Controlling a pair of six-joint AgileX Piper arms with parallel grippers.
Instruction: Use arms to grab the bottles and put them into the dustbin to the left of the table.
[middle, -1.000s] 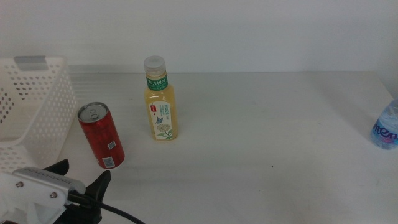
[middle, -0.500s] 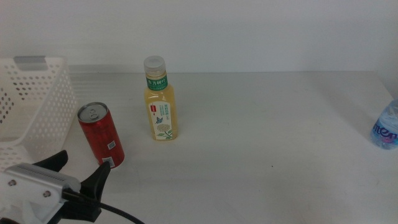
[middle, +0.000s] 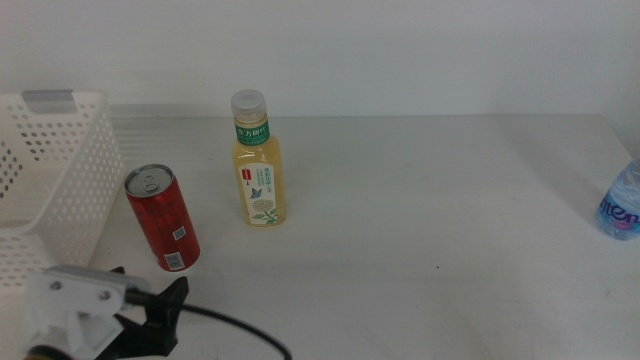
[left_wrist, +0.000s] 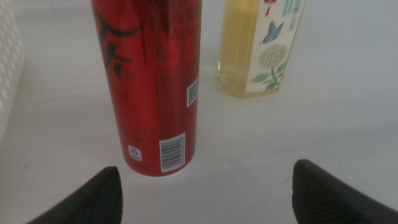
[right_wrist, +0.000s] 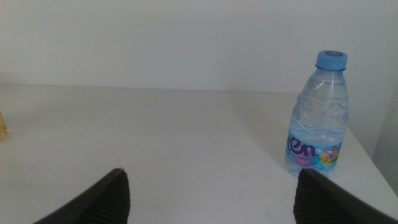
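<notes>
A slim red can (middle: 162, 218) stands upright next to the white perforated dustbin (middle: 55, 165) at the left. A pale-yellow tea bottle (middle: 258, 160) stands behind and to the right of the can. A small clear water bottle (middle: 621, 205) stands at the table's right edge. My left gripper (middle: 145, 287) is open and empty, low at the front left, just in front of the can. In the left wrist view the can (left_wrist: 152, 81) stands ahead of the gripper (left_wrist: 205, 193), left of centre between the spread jaws, with the tea bottle (left_wrist: 261, 43) behind. My right gripper (right_wrist: 211, 199) is open, facing the water bottle (right_wrist: 317, 118); it is out of the middle view.
The white-grey table (middle: 420, 230) stretches bare between the tea bottle and the water bottle. The dustbin wall (left_wrist: 7, 68) is close beside the can. A grey tab (middle: 48, 98) sits on the dustbin's rim. A black cable (middle: 250, 335) trails from the left arm.
My left gripper has shifted and turned a little at the front left, staying open in front of the can. The can and both bottles have not moved.
</notes>
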